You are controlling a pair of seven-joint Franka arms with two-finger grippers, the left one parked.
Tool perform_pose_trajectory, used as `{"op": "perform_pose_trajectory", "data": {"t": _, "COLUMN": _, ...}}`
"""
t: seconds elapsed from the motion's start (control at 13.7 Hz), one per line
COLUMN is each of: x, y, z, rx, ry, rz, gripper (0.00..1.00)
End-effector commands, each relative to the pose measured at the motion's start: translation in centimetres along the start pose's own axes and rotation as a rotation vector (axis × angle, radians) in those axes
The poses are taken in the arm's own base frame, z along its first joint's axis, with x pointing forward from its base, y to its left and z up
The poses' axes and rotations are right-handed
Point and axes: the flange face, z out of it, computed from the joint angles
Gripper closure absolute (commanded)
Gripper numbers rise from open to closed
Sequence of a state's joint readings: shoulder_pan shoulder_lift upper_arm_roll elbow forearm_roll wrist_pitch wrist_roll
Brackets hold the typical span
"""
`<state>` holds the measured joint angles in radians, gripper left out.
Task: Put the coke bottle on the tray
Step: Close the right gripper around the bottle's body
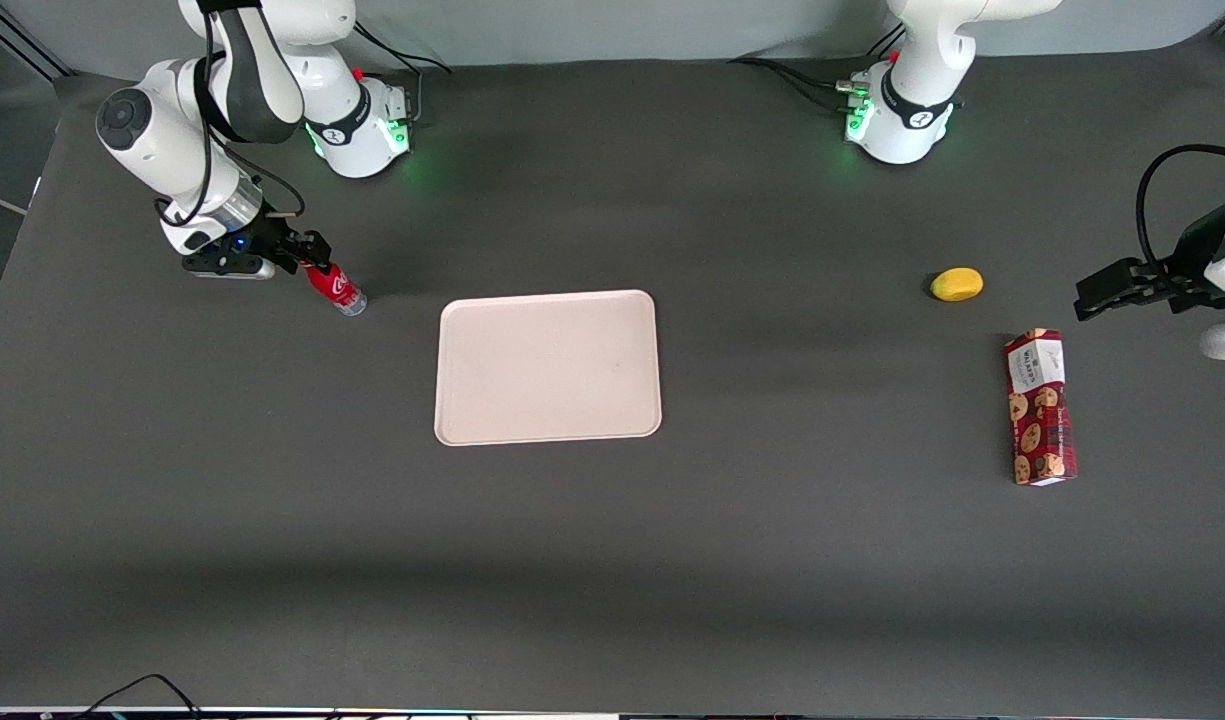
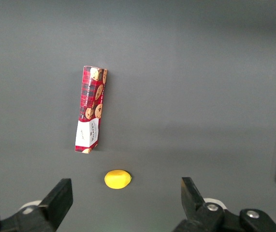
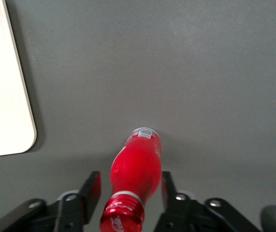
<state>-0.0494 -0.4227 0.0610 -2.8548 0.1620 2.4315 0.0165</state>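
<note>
The end effector [image 3: 128, 193] straddles the coke bottle [image 1: 336, 288] with its fingers apart, not yet gripping; the bottle stands upright on the counter, near the tray [image 1: 548, 367].

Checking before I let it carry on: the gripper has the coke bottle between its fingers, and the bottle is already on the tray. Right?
Not quite. The gripper does have the coke bottle between its fingers, but the bottle is not on the tray; it is beside it, toward the working arm's end of the table. The front view shows this.
</note>
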Motion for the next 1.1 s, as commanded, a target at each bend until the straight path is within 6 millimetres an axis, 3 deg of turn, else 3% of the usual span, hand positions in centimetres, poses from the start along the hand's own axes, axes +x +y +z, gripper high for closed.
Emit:
{"op": "perform_pose_trajectory", "data": {"t": 0.0, "x": -1.6, "y": 0.0, "z": 0.9, "rx": 0.008, "ry": 0.023, "rz": 0.027, "gripper": 0.93}}
{"op": "perform_pose_trajectory", "data": {"t": 0.07, "x": -1.6, "y": 0.0, "z": 0.9, "rx": 0.007, "ry": 0.023, "rz": 0.025, "gripper": 1.00}}
{"op": "perform_pose_trajectory", "data": {"t": 0.37, "x": -1.5, "y": -0.1, "z": 0.7, "rx": 0.008, "ry": 0.020, "rz": 0.021, "gripper": 1.00}}
{"op": "perform_pose_trajectory", "data": {"t": 0.51, "x": -1.0, "y": -1.2, "z": -0.2, "rx": 0.000, "ry": 0.025, "rz": -0.011, "gripper": 1.00}}
{"op": "perform_pose_trajectory", "data": {"t": 0.8, "x": 1.9, "y": -3.0, "z": -5.8, "rx": -0.009, "ry": 0.011, "rz": -0.073, "gripper": 1.00}}
{"op": "perform_pose_trajectory", "data": {"t": 1.02, "x": 4.6, "y": -4.5, "z": -13.0, "rx": -0.051, "ry": 0.007, "rz": -0.131, "gripper": 1.00}}
